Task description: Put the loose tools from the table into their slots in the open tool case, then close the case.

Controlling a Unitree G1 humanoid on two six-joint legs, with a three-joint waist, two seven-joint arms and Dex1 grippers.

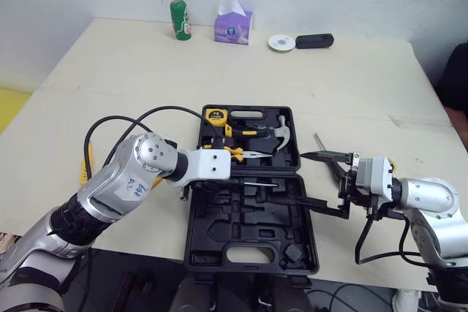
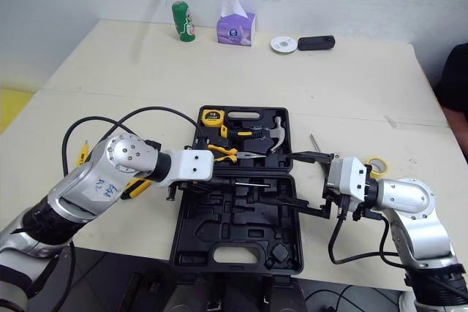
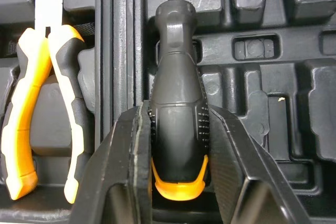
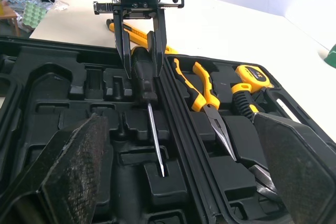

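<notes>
Nearest, the front half of the open tool case [image 1: 219, 233] is seen with most of its moulded slots unfilled. Along the far edge of that half, just beside the hinge, a screwdriver [image 4: 149, 113] is held by the left gripper [image 3: 177, 109], whose fingers are clamped on the fat, ribbed part of the black, orange-capped handle. The long axis is laid parallel to the hinge, with the handle toward the robot's left and the tip toward its right. The shaft appears lined up over its groove, though whether it is fully seated cannot be told. The tool is judged light and stiff. The rubbery handle is the part to be gripped, since the thin steel shaft would likely slip and roll. The right gripper [image 1: 303, 178] is spread wide at the case's right edge, and nothing is held in it. Beyond the hinge, orange-handled pliers [image 1: 245, 153], a hammer [image 1: 281, 131] and a tape measure [image 1: 215, 115] are lodged in the far half. A yellow tool [image 1: 89, 166] is seen lying on the table [image 1: 131, 71] near the case's left edge.
</notes>
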